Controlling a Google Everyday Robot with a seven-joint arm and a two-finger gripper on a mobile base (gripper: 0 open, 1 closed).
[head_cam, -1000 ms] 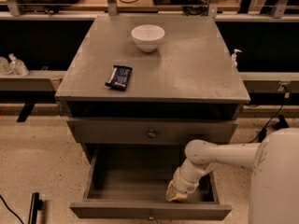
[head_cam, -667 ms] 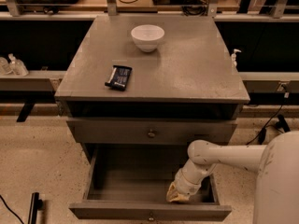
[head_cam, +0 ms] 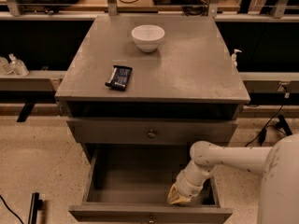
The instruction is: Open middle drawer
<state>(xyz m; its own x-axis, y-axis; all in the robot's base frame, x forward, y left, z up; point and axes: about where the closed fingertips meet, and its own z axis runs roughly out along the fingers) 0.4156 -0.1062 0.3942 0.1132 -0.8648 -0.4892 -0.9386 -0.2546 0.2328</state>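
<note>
Middle drawer (head_cam: 135, 181) at lower centre, pulled out toward the bottom edge, long axis left to right, front panel partly cut off, gripper (head_cam: 180, 197) inside its right front corner, well open.

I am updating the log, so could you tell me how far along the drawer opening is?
Done, it seems: the middle drawer stands pulled well out below the closed upper drawer, its bare inside showing. In hand: the pincer hangs inside it near the front wall. Left: probably only lifting the arm clear.
</note>
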